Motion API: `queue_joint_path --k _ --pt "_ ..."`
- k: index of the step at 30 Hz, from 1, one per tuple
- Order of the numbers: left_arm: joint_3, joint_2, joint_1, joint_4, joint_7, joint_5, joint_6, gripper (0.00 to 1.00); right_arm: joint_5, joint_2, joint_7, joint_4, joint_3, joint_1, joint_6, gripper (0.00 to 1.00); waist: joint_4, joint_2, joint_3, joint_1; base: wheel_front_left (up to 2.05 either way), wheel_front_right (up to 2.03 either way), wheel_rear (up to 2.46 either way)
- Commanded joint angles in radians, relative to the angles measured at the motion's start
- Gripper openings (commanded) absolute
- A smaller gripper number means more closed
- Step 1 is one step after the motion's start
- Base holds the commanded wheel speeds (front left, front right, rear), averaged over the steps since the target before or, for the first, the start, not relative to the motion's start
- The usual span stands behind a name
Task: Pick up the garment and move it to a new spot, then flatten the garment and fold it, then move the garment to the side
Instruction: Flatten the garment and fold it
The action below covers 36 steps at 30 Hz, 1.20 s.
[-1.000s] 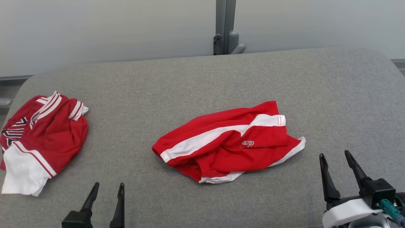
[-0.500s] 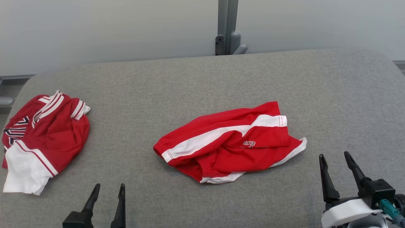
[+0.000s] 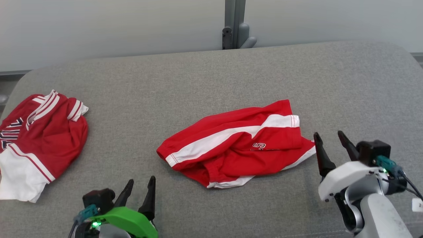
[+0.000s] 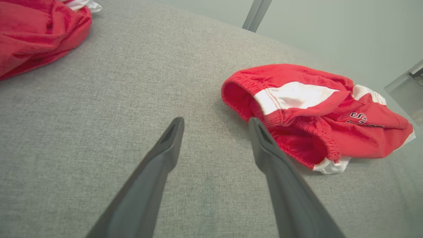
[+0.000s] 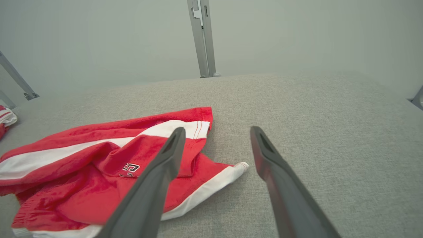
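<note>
Head view: Crumpled at the middle of the grey padded surface [image 3: 198, 76], the red shorts [image 3: 236, 145] with a white side stripe are seen, waistband to the left, leg hems to the right.

Wrist views: Confirmed. The left gripper [image 3: 141, 179] is held at the near side, left of the waistband and apart from it. Its fingers are spread wide and empty.

Head view: The right gripper [image 3: 328, 133] is placed just beside the right hem, fingers likewise released and empty. The cloth is not touched.

Wrist views: From the right wrist, one finger is seen in front of the shorts, the other over bare grey.

Head view: A second garment [image 3: 43, 132], red and white, is noted bunched at the left edge, well apart.
</note>
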Motion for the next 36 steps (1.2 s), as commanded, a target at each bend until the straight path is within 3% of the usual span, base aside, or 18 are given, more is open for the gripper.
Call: queue_joint_path --k 1,6,10,20,31,33,36 --pt "-0.013 -0.002 -0.03 -0.013 0.042 -0.029 0.011 1.0 0.005 0.001 0.052 0.011 0.009 -0.037 -0.001 1.0 -0.004 0.009 0.025 0.0 0.0 0.0 0.0" --pt "-0.057 -0.005 -0.092 -0.042 0.141 -0.094 0.049 1.0 -0.028 0.004 0.195 0.067 0.023 -0.145 -0.001 1.0 -0.002 0.009 0.07 0.0 0.0 0.0 0.0" --pt "-0.089 -0.006 -0.145 -0.059 0.177 -0.101 0.077 1.0 -0.03 0.009 0.234 0.122 0.018 -0.225 -0.001 1.0 0.005 0.009 0.118 0.0 0.0 0.0 0.0" --pt "-0.141 -0.006 -0.189 -0.086 0.225 -0.133 0.094 1.0 -0.001 0.017 0.221 0.278 0.048 -0.364 -0.001 1.0 0.022 0.009 0.19 0.0 0.0 0.0 0.0" --pt "-0.164 -0.005 -0.18 -0.138 0.245 -0.148 0.1 1.0 0.007 0.013 0.188 0.334 0.078 -0.395 -0.001 1.0 0.027 0.009 0.19 0.0 0.0 0.0 0.0" --pt "-0.17 -0.002 -0.173 -0.147 0.252 -0.148 0.097 1.0 0.011 0.013 0.187 0.339 0.084 -0.394 -0.001 0.93 0.023 0.009 0.189 0.0 0.0 0.0 0.0" --pt "-0.177 0.002 -0.164 -0.161 0.268 -0.154 0.095 1.0 0.019 0.007 0.186 0.344 0.088 -0.394 -0.001 0.92 0.02 0.009 0.19 0.0 0.0 0.0 0.0"
